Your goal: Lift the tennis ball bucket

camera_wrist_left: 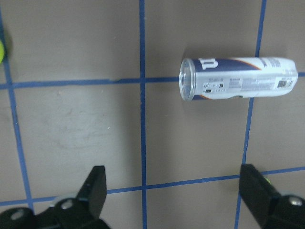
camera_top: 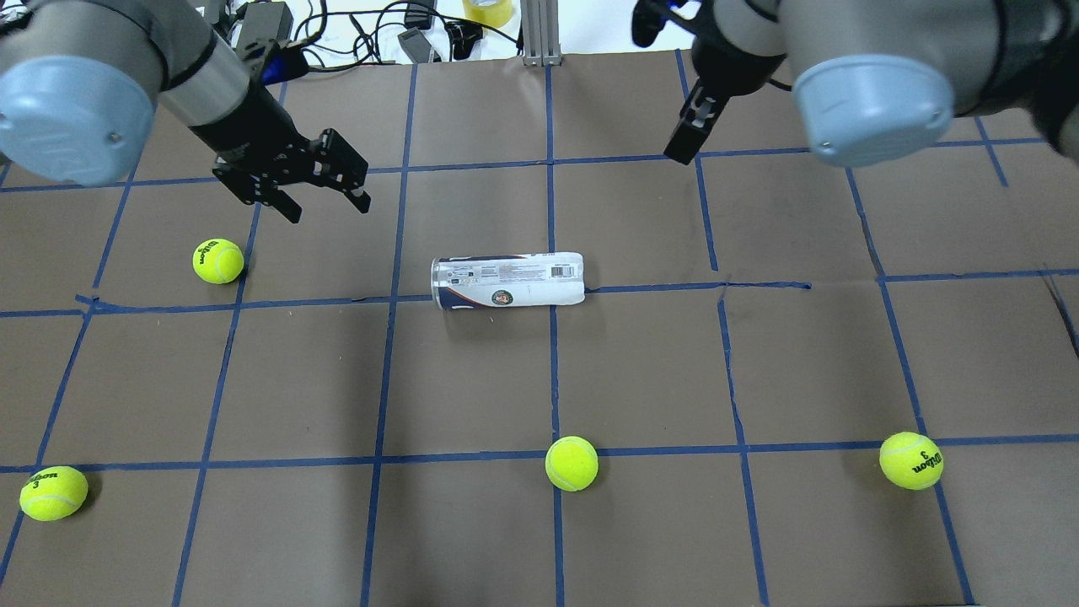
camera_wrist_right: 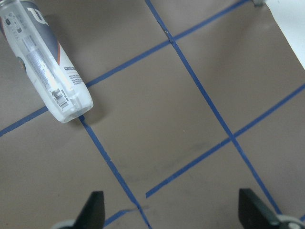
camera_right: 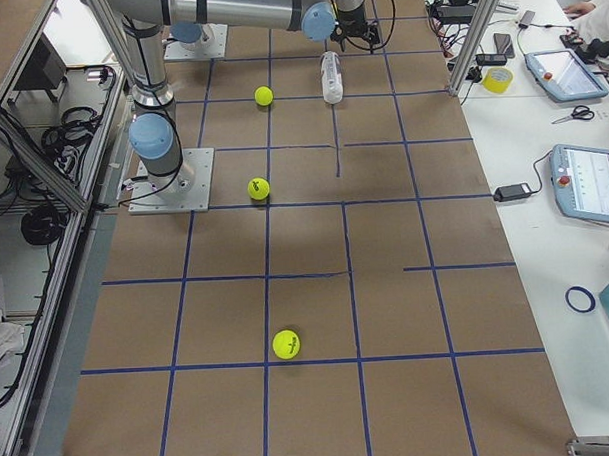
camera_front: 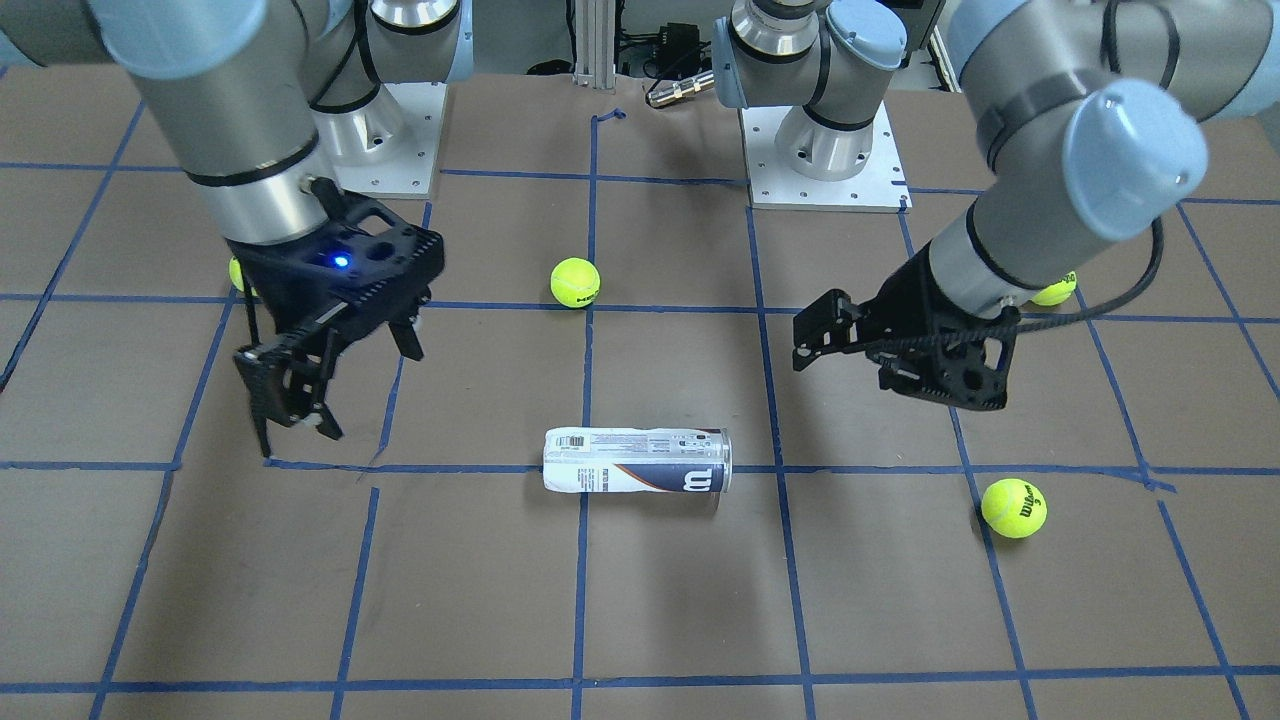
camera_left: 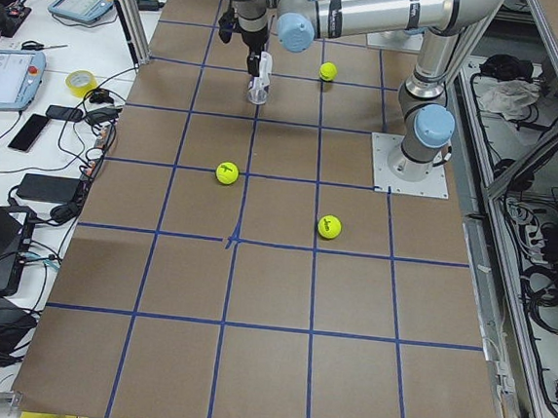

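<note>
The tennis ball bucket [camera_top: 508,281] is a slim clear can with a white and navy label. It lies on its side on a blue tape line in mid-table, also seen from the front [camera_front: 637,462]. My left gripper [camera_top: 327,202] hovers open and empty beyond the can's left end. Its wrist view shows the can [camera_wrist_left: 238,78] ahead of the open fingers [camera_wrist_left: 95,186]. My right gripper [camera_front: 335,390] hovers open and empty beyond the can's right end. Its wrist view shows the can [camera_wrist_right: 43,62] at the upper left.
Loose tennis balls lie on the brown, blue-taped table [camera_top: 641,362]: one near the left gripper [camera_top: 218,260], one at the near left [camera_top: 53,492], one near the middle [camera_top: 571,463], one at the near right [camera_top: 910,460]. Cables and devices lie past the far edge.
</note>
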{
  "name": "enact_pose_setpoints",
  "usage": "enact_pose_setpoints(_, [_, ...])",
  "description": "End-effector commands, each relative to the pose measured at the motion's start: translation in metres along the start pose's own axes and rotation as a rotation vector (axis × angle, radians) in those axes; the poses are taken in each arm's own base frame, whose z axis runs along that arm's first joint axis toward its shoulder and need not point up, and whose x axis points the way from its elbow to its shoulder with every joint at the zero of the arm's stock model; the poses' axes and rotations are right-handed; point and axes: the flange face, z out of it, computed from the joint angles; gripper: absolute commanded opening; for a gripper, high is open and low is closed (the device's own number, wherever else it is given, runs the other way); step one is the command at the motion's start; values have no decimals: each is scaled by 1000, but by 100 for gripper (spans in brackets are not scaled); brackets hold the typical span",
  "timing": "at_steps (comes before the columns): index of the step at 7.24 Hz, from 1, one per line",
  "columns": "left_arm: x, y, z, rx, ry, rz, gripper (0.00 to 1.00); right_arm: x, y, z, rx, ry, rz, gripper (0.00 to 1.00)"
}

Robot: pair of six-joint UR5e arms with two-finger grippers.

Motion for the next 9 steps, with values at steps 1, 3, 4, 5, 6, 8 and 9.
enact_pose_setpoints(1, [-10,-33,81,-28,260,-15,100,19,45,-31,-57,-18,269,100])
enact_pose_setpoints(3, [-26,-47,128,-93,312,-32,100,25,47,-53,-79,36,505,100])
enact_pose_setpoints(4, [-31,-51,144,-119,320,-44,100,21,50,-63,-86,68,571,100])
enact_pose_setpoints(5, [-35,-53,160,-141,325,-56,100,13,53,-72,-85,75,609,100])
enact_pose_setpoints(6, [-31,-55,169,-142,323,-66,95,-2,64,-64,-187,13,799,100])
enact_pose_setpoints(8, [-24,-52,185,-173,322,-74,78,-8,72,-63,-263,55,1049,100])
enact_pose_setpoints(9, [-22,-53,187,-178,322,-87,74,-11,70,-62,-251,27,1052,100])
